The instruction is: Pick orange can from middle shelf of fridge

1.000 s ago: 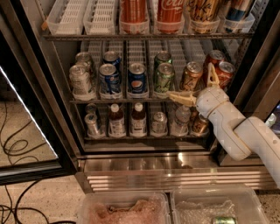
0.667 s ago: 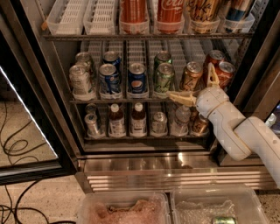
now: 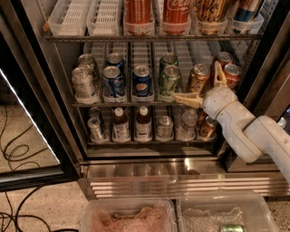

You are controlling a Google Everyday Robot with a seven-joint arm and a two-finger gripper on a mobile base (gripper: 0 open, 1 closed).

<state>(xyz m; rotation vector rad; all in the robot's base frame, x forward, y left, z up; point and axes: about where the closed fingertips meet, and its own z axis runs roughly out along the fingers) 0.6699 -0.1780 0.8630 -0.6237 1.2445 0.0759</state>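
Observation:
The orange can point(image 3: 198, 77) stands upright toward the right of the middle shelf point(image 3: 131, 104) of the open fridge point(image 3: 149, 174), between a green can point(image 3: 170, 80) and red cans point(image 3: 232, 74). My gripper point(image 3: 195, 79) is open in front of the orange can. One beige finger point(image 3: 186, 99) lies along the shelf edge below the can, and the other point(image 3: 220, 74) points up on its right. The fingers do not grip the can. The white wrist point(image 3: 219, 105) hides part of the shelf's right end.
Silver cans point(image 3: 84, 84) and blue cans point(image 3: 142, 81) fill the left lanes. Brown bottles point(image 3: 120, 125) stand on the rack below. Tall drinks point(image 3: 138, 13) stand on the rack above. The glass door point(image 3: 27, 113) is open at left. Two plastic bins point(image 3: 127, 216) lie at the bottom.

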